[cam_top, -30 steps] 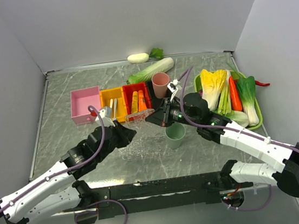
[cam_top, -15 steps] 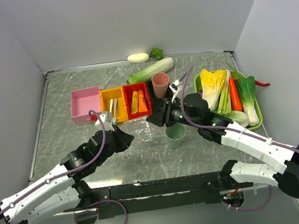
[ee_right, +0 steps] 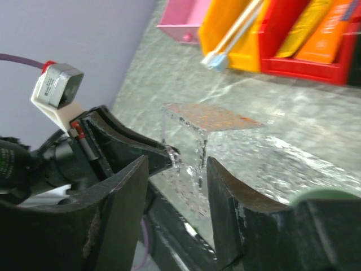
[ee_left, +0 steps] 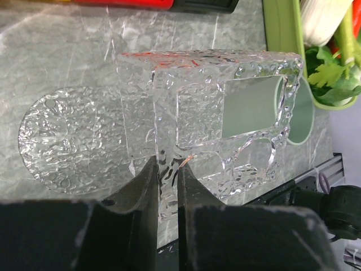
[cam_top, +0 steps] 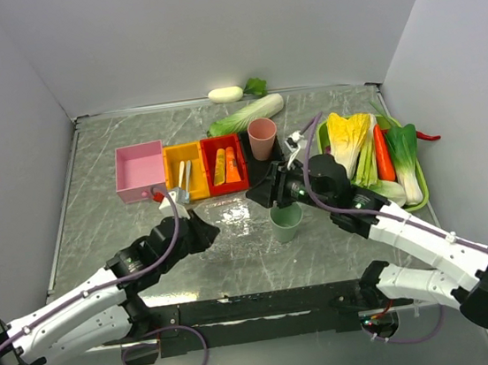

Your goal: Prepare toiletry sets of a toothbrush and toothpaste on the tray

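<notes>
Between the left jaws the near rim of the tray (ee_left: 208, 107) is pinched tight, the clear wall standing up through the narrow gap. The right jaws stand apart and grasp nothing; they flank the tray's opposite corner without touching it, as far as the right wrist view shows. The tray sits in mid-bench, just in front of the yellow bin (cam_top: 174, 180) and the red bin (cam_top: 239, 158) and beside the green cup (cam_top: 286, 220). It appears raised or tilted at the held end; whether its far end rests on the bench cannot be told. Nothing lies on it. Both toothbrushes (cam_top: 184, 176) lie in the yellow bin, both toothpastes (cam_top: 226, 164) in the red bin. Judgement: the step in hand is placing the tray, and no set has been started. The next move calls for setting the tray flat and steady, freeing the left jaws, then reaching into the bins for one toothbrush and one toothpaste.
</notes>
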Robot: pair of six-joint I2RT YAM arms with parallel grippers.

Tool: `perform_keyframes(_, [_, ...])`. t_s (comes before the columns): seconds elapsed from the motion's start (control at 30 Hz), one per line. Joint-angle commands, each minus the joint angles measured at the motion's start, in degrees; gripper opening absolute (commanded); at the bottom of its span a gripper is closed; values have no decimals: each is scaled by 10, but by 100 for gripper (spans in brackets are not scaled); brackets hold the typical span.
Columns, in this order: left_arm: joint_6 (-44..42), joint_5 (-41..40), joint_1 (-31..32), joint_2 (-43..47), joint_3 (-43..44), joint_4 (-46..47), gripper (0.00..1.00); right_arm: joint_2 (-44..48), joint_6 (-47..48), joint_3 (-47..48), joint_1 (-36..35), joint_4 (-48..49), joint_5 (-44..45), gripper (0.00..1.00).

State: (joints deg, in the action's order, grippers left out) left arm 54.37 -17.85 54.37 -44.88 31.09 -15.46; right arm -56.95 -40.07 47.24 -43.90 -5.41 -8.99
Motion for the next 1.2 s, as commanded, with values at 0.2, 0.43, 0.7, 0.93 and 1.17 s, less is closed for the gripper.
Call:
perform_keyframes(0.2, [22, 40, 0, -49, 4, 48, 1, 121, 119, 70, 0, -180, 209, 72])
perform_keyframes(0.43, [35, 38, 1, -66, -1, 39, 1, 189, 140, 70, 0, -219, 263, 81])
perform_keyframes(0.7, [40, 61, 1, -125, 27, 16, 1, 220, 151, 67, 0, -253, 295, 82])
perform_keyframes(0.93, [36, 75, 0, -171, 49, 21, 1, 262, 161, 61, 0, -276, 335, 83])
perform_keyframes(1.17, [43, 86, 1, -196, 61, 31, 1, 286, 163, 50, 0, -287, 354, 85])
